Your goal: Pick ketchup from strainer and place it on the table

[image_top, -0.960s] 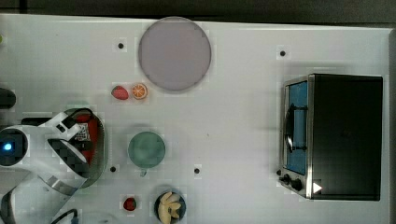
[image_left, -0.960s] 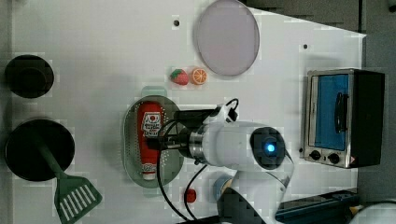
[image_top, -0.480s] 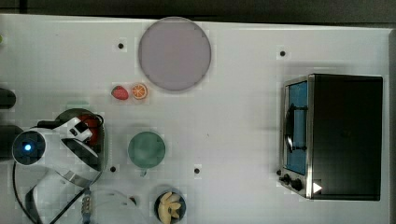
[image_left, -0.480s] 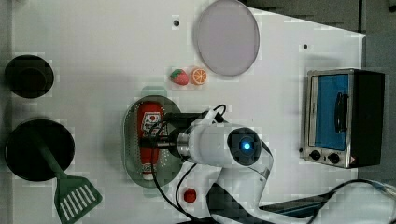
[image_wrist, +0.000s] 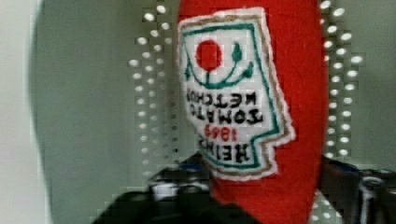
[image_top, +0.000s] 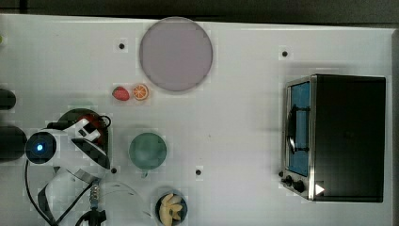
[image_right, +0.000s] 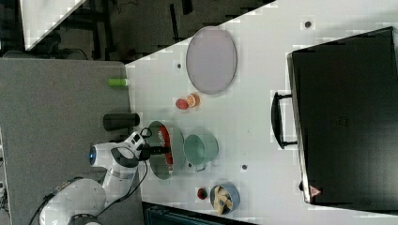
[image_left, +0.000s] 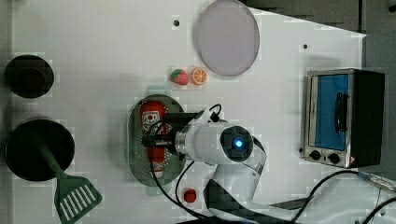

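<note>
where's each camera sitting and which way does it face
Top view: overhead, looking straight down on the table; arm over the strainer.
Left view: high, looking down; gripper at the ketchup.
Right view: raised, turned sideways; arm reaching from the right view's left.
Wrist view: on the arm, close on the ketchup label.
Top and left views share the plate.

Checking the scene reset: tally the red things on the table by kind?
Ketchup bottle, lying in the strainer: 1
Strawberries: 2
Total: 3
</note>
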Motion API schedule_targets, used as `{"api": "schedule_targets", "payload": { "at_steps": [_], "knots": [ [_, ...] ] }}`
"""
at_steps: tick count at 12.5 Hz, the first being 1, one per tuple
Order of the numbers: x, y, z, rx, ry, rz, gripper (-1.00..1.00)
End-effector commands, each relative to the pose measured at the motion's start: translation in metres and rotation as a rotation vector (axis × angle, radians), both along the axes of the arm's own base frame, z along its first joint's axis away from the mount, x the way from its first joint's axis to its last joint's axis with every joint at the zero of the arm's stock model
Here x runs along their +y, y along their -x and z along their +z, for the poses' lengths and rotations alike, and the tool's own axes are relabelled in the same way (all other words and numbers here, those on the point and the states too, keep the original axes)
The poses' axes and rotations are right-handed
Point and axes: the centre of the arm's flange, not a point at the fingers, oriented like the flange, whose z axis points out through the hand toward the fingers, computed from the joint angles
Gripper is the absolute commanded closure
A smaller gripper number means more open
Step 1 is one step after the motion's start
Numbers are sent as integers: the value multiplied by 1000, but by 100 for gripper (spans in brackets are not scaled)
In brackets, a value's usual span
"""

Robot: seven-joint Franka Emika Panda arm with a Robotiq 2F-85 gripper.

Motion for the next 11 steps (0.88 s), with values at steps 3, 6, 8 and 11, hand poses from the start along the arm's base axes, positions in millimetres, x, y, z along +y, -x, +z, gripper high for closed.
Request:
{"api": "schedule_targets", "payload": {
  "at_steps": [3,6,8,11],
  "knots": [
    [16,-8,50,-92,-7,-19,-13],
    [15,-12,111,-117,-19,-99,-13],
    [9,-13,147,-93,-3,-144,-13],
    [-9,-22,192,-49,6,-121,-13]
  ]
}}
